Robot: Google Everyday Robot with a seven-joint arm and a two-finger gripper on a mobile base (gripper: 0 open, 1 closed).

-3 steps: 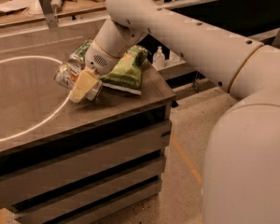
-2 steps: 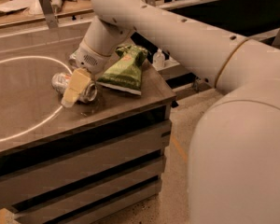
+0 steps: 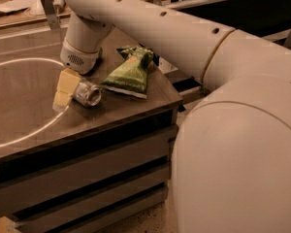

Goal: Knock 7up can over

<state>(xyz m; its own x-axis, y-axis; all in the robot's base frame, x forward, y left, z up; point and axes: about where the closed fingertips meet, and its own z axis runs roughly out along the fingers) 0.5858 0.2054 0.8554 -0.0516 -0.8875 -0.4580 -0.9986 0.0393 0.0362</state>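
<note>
The 7up can [image 3: 88,92] lies on its side on the dark table [image 3: 131,106], its silver end facing front right. My gripper [image 3: 62,94], cream-coloured, hangs from the white wrist [image 3: 80,57] and touches the can's left end. The rest of the can's body is hidden behind the gripper. No green markings show from here.
A green snack bag [image 3: 131,72] lies just right of the can, near the table's right corner. A white circle line [image 3: 19,130] runs across the tabletop to the left. The table's front edge is close below the can. My large arm [image 3: 184,42] spans the right side.
My gripper has swung to the left across the table. The can, seen on both sides of the gripper before, now lies on its side at the gripper's right. The snack bag has stayed put.
</note>
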